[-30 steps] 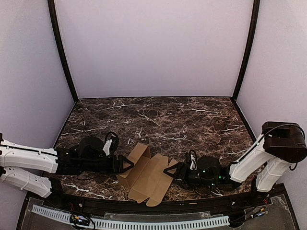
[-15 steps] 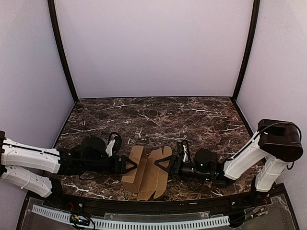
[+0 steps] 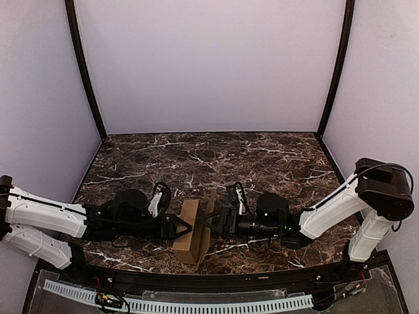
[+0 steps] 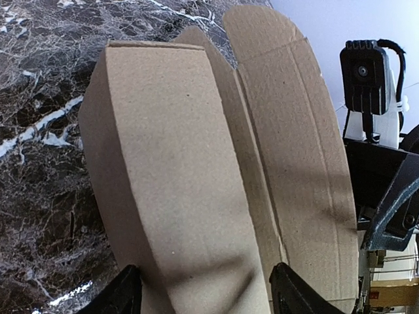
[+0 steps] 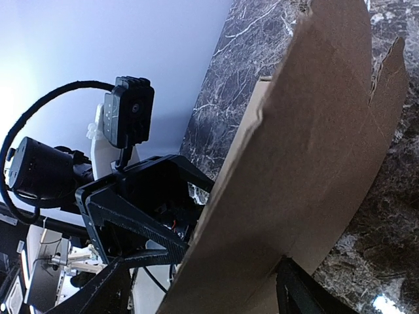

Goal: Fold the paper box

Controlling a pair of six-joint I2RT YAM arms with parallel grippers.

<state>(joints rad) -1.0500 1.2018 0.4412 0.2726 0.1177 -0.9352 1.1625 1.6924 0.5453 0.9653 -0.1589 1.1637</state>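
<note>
Since a second ago the paper box (image 3: 191, 245) has gone from a sheet splayed wide to a narrow, upright fold, and both arms have closed in on it. The left tool (image 3: 183, 227) and right tool (image 3: 206, 224) stand spread wide, gripping nothing, each pressed against one wall. The box sits at the centre, close to the bench's (image 3: 216, 157) front edge, with bare marble behind and to either side. Its long axis runs front to back, the far end leaning slightly right.

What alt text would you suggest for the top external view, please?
A half-folded tan box stands near the front of a dark marble table. The left gripper and right gripper, both open, flank it from either side.
</note>
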